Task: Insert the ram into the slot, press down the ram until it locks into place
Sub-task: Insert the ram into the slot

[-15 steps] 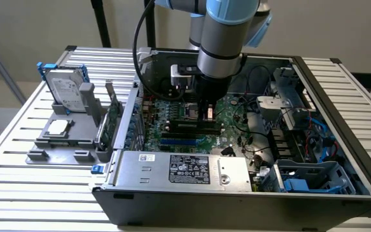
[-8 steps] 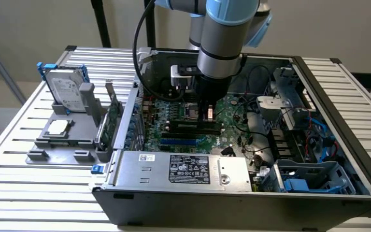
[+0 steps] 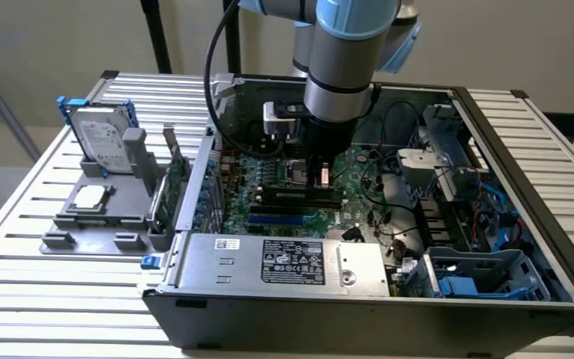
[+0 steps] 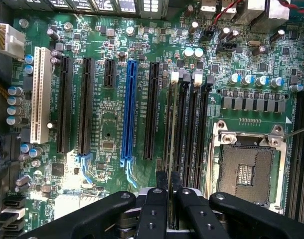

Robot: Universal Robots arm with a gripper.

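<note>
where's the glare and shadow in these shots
Exterior view: strong glare on the slatted table; the interior of the computer case under the arm sits in shade. Wrist view: a washed-out bright patch on the motherboard beside the black end effector gripping the ram.

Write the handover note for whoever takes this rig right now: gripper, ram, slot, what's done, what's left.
Gripper: down inside the open computer case, shut on the ram.
Ram: on edge, lined up along the slot, the outermost of the memory sockets beside the processor socket.
Done: the ram is in the grip and at the slot.
Left: pressing it down until it locks. Whether it is seated or latched cannot be told.
</note>
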